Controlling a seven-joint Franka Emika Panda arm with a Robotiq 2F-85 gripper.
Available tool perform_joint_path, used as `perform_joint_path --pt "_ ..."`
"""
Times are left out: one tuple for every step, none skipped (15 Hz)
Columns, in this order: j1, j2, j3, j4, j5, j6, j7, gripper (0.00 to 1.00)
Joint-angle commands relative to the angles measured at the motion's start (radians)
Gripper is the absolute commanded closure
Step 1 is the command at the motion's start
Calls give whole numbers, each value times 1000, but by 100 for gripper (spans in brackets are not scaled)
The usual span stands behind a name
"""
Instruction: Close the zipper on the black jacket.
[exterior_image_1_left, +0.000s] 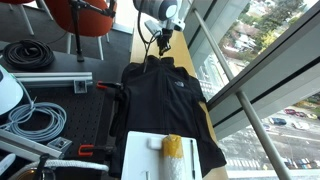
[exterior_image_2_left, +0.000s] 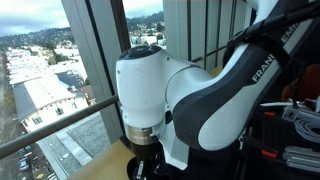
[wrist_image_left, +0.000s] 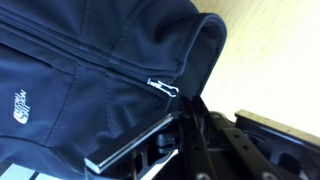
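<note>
Jacket (wrist_image_left: 70, 60): matt black cloth, soft, slightly sheened. Zipper pull (wrist_image_left: 162, 87), frame centre: bright metal. Tabletop (wrist_image_left: 270, 50), upper right: smooth pale wood. Robot arm (exterior_image_2_left: 150, 85): glossy white plastic shell, black sections too.

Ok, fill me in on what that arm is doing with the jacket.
The Franka arm is working on a black jacket that lies flat on a wooden table. Its gripper hangs over the collar end. In the wrist view the silver zipper pull sits just below the collar, right at the fingertips, so the front looks zipped most of the way. Whether the fingers actually grip the pull is unclear.
</note>
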Motion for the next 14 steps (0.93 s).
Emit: perform_joint_path --pt "-3 -16 4 -1 2 2 6 98" --pt "-7 -21 3 -9 2 1 1 98" --pt "-3 -24 -3 -27 -10 1 0 98" --pt "4 -22 -14 -41 -23 17 6 98" --pt "4 -22 -17 -58 -27 23 4 98" --pt "1 -20 -19 -75 -27 25 3 98" --pt "-2 -21 -19 -90 -25 26 0 98" --pt "-4 -22 -23 -108 -27 29 -1 98" --pt "-6 -22 -27 -120 -27 31 -2 98" --pt "-9 -21 -30 -126 -26 31 -5 98" --pt "-11 -23 -34 -133 -25 33 -7 98" --pt "-13 -24 -36 -137 -23 33 -9 98" --pt "-16 -27 -38 -139 -23 32 -10 98" --pt "-18 -27 -40 -137 -22 31 -11 98"
